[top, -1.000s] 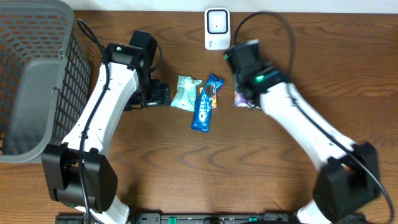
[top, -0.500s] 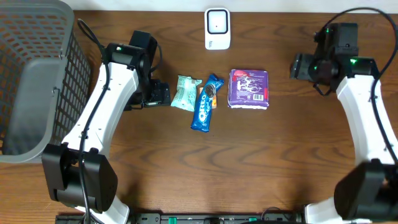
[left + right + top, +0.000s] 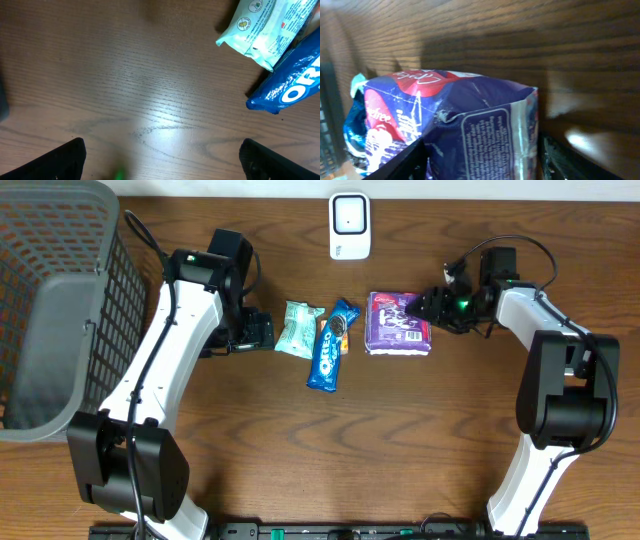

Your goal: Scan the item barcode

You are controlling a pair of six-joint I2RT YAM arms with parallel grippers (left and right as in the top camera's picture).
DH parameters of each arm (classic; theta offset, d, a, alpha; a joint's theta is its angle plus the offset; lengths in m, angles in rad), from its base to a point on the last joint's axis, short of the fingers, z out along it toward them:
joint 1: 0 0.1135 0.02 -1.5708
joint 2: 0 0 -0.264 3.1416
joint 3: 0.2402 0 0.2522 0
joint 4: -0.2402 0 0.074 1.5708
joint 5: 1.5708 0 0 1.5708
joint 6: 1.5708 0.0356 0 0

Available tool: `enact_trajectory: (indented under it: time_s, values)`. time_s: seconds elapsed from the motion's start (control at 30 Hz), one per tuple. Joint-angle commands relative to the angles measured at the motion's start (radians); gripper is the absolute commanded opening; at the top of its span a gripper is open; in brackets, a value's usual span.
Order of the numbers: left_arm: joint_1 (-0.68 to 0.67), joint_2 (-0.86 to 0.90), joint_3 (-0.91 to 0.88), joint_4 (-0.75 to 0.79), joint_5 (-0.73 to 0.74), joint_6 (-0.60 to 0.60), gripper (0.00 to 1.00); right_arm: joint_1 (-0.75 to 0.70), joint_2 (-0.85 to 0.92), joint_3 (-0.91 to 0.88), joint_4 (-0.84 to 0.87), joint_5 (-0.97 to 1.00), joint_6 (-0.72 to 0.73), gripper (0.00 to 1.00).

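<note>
In front of the purple pack (image 3: 400, 323) the table (image 3: 400, 440) lies bare and wide. Behind the pack, bare wood runs to the scanner (image 3: 349, 225). On its left, only a narrow gap separates it from the Oreo pack (image 3: 330, 345). The right gripper (image 3: 432, 307) crowds its right edge.

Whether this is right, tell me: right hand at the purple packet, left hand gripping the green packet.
Wrong: the left hand stands open, clear of the green packet, as the left wrist view shows. The right hand is at the purple packet.

Overhead, right wrist: shared purple packet (image 3: 400, 323)
</note>
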Motion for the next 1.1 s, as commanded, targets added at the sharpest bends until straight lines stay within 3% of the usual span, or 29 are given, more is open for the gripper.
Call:
enact_trajectory:
  time_s: [0.0,0.07,0.3,0.33,0.43,0.53,0.67,0.83,0.97,1.07]
  values:
    - [0.000,-0.006,0.007,-0.004,-0.009,0.003,0.98,0.003,0.001,-0.002,0.005,-0.051,0.012,0.60]
    - [0.000,-0.006,0.007,-0.004,-0.009,0.003,0.98,-0.016,-0.009,0.001,0.010,-0.026,0.037,0.53]
    - [0.000,-0.006,0.007,-0.004,-0.009,0.003,0.98,-0.175,-0.120,0.002,-0.034,0.121,0.060,0.55]
    - [0.000,-0.006,0.007,-0.004,-0.009,0.003,0.98,-0.195,-0.145,0.002,-0.041,0.121,0.060,0.56]
    - [0.000,-0.006,0.007,-0.004,-0.009,0.003,0.98,-0.232,-0.238,0.002,-0.064,0.121,0.040,0.74]
    - [0.000,-0.006,0.007,-0.004,-0.009,0.003,0.98,-0.225,-0.331,0.002,-0.085,0.110,0.033,0.79]
    - [0.000,-0.006,0.007,-0.004,-0.009,0.003,0.98,-0.126,-0.399,0.002,-0.111,0.039,0.027,0.78]
    - [0.000,-0.006,0.007,-0.004,-0.010,0.003,0.98,0.140,-0.354,0.001,-0.193,0.068,-0.023,0.80]
    - [0.000,-0.006,0.007,-0.004,-0.009,0.003,0.98,0.300,-0.274,0.001,-0.183,0.163,0.104,0.78]
    - [0.000,-0.006,0.007,-0.004,-0.009,0.003,0.98,0.380,-0.214,0.001,-0.160,0.202,0.176,0.65]
